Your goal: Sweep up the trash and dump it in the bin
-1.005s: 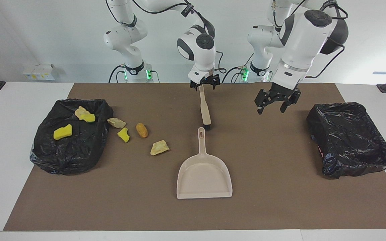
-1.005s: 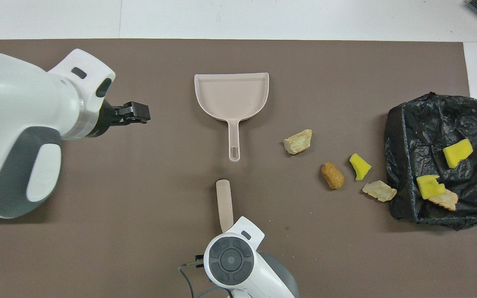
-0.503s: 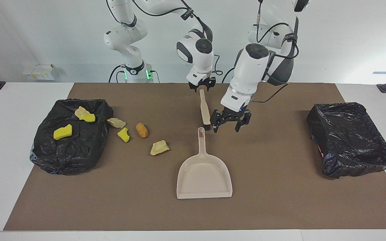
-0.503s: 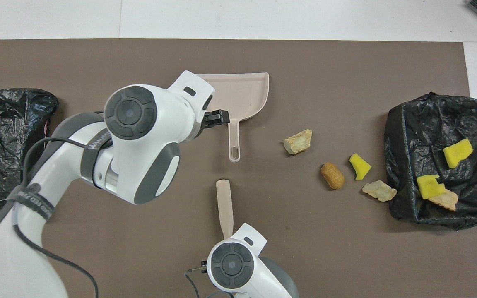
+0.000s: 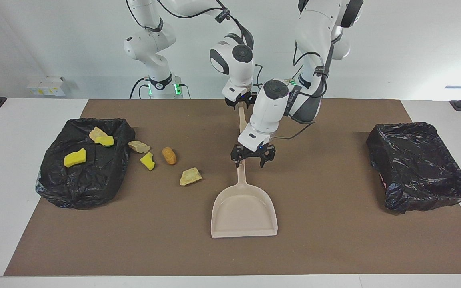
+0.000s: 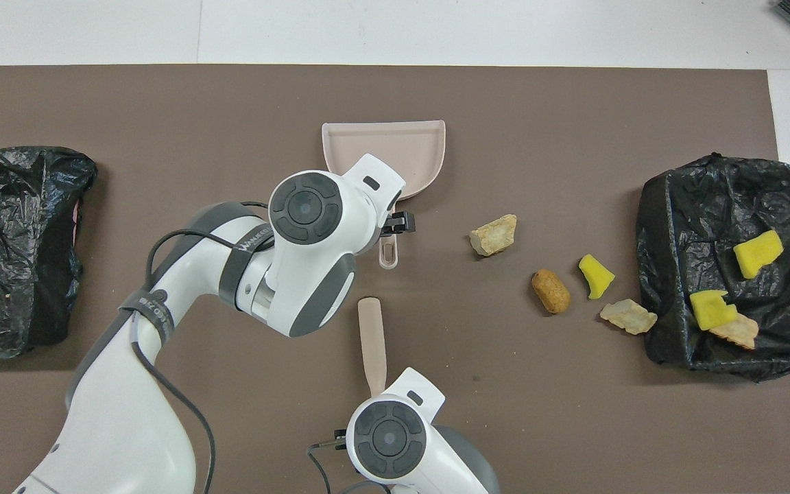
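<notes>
Under my left end effector (image 5: 252, 158), spread wide, lies the dustpan (image 5: 243, 210) handle. My right end effector (image 5: 240, 102) grips the brush (image 5: 243, 125). Trash (image 5: 169, 155) sits toward the right arm's end of the bench (image 5: 334, 240).

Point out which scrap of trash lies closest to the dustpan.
The pale tan chunk: it lies alone on the mat beside the dustpan handle, while the orange-brown lump and the other scraps sit nearer the black bag.
</notes>
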Available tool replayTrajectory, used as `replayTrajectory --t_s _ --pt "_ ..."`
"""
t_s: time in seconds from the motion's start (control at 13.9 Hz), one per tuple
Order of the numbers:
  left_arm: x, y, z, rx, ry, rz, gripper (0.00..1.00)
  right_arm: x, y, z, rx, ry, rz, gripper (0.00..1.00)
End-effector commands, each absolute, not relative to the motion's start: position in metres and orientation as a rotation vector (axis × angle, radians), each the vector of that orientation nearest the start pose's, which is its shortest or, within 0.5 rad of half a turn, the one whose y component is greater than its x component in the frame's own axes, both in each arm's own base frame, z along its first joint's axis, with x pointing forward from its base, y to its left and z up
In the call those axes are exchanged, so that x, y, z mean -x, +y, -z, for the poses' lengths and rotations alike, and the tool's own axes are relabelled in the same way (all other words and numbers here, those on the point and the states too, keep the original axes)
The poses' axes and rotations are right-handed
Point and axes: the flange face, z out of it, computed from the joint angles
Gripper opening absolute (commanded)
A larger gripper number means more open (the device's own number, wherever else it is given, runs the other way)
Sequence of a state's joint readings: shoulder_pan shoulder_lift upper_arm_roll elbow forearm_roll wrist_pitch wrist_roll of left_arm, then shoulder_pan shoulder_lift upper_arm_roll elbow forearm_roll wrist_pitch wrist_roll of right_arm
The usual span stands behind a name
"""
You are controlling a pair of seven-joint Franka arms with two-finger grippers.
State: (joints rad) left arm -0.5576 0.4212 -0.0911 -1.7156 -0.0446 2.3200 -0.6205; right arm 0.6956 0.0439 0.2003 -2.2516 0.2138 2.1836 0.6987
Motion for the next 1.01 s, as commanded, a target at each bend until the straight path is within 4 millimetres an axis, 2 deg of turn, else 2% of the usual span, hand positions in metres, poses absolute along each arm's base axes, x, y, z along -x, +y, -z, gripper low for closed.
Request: replayTrajectory --t_s 0.0,0.07,0.14,0.29,0.36,0.43,0.5,0.57,0.72,0.79,0.93 --pt "-0.544 -0.426 -0.344 3.275 0.047 0.195 1.00 -0.315 0.401 -0.344 3.058 -0.051 -0.299 0.30" --pt "-0.544 -0.426 -0.345 3.274 0.047 0.196 1.00 -0.316 0.399 -0.346 3.059 -0.043 -0.301 0.05" --pt "-0.546 -0.426 -0.345 3.274 0.047 0.199 1.00 -0.321 0.394 -0.352 3.054 -0.022 -0.290 0.00" --pt "-0.548 -0.426 -0.349 3.263 0.065 0.226 1.00 -0.327 0.381 -0.366 3.062 0.008 -0.307 0.00" --pt "-0.550 -0.427 -0.352 3.263 0.069 0.240 0.96 -0.329 0.374 -0.373 3.066 0.018 -0.314 0.00" --pt "-0.550 -0.427 -0.350 3.261 0.069 0.234 0.82 -0.334 0.364 -0.382 3.067 0.047 -0.319 0.00" --pt "-0.550 -0.427 -0.350 3.259 0.065 0.225 0.61 -0.338 0.352 -0.389 3.076 0.081 -0.341 0.00" --pt "-0.550 -0.427 -0.350 3.259 0.060 0.213 0.44 -0.340 0.343 -0.396 3.084 0.104 -0.367 0.00" --pt "-0.549 -0.427 -0.351 3.263 0.050 0.205 0.18 -0.341 0.323 -0.403 3.124 0.131 -0.433 0.00" --pt "-0.549 -0.426 -0.351 3.262 0.045 0.193 0.02 -0.345 0.310 -0.407 3.137 0.164 -0.458 0.00" --pt "-0.551 -0.421 -0.357 3.265 0.026 0.174 0.00 -0.356 0.286 -0.412 3.155 0.240 -0.509 0.00"
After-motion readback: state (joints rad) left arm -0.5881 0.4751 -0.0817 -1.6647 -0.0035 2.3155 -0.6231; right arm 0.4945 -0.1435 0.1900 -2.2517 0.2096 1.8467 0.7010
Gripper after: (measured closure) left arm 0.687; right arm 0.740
